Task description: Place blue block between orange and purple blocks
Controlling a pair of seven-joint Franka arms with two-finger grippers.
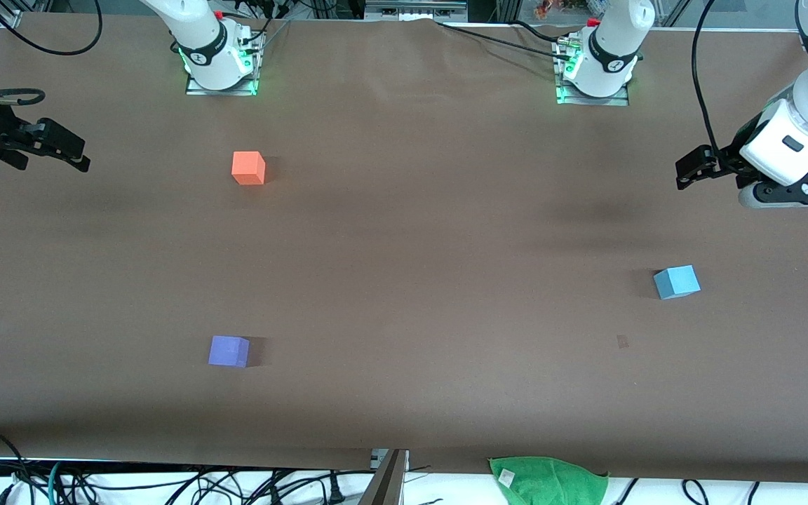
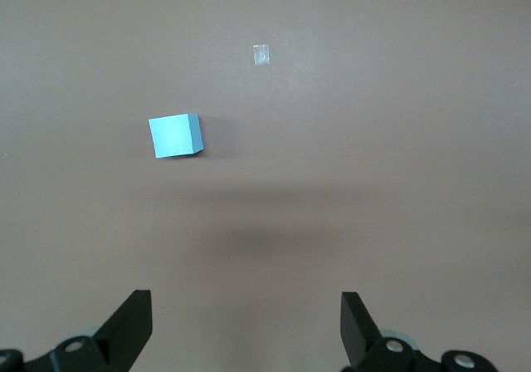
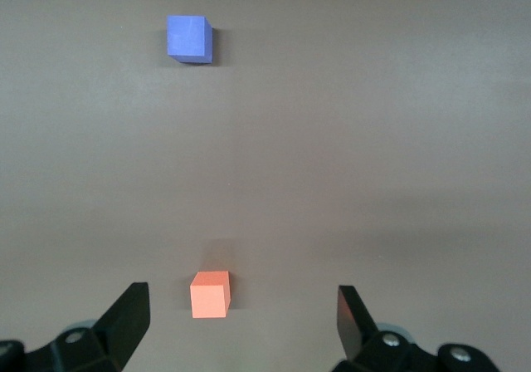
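The blue block [image 1: 676,282] sits on the brown table toward the left arm's end; it also shows in the left wrist view [image 2: 175,135]. The orange block [image 1: 248,167] and the purple block [image 1: 229,351] sit toward the right arm's end, wide apart, the purple one nearer the front camera. Both show in the right wrist view, orange [image 3: 209,294] and purple [image 3: 189,39]. My left gripper [image 1: 688,172] [image 2: 246,322] is open and empty, up over the table toward the left arm's end. My right gripper [image 1: 71,151] [image 3: 242,318] is open and empty, up over the right arm's end.
A small clear tape mark [image 1: 622,341] lies on the table near the blue block and shows in the left wrist view [image 2: 260,55]. A green cloth [image 1: 548,480] lies at the table edge nearest the front camera. Cables hang along that edge.
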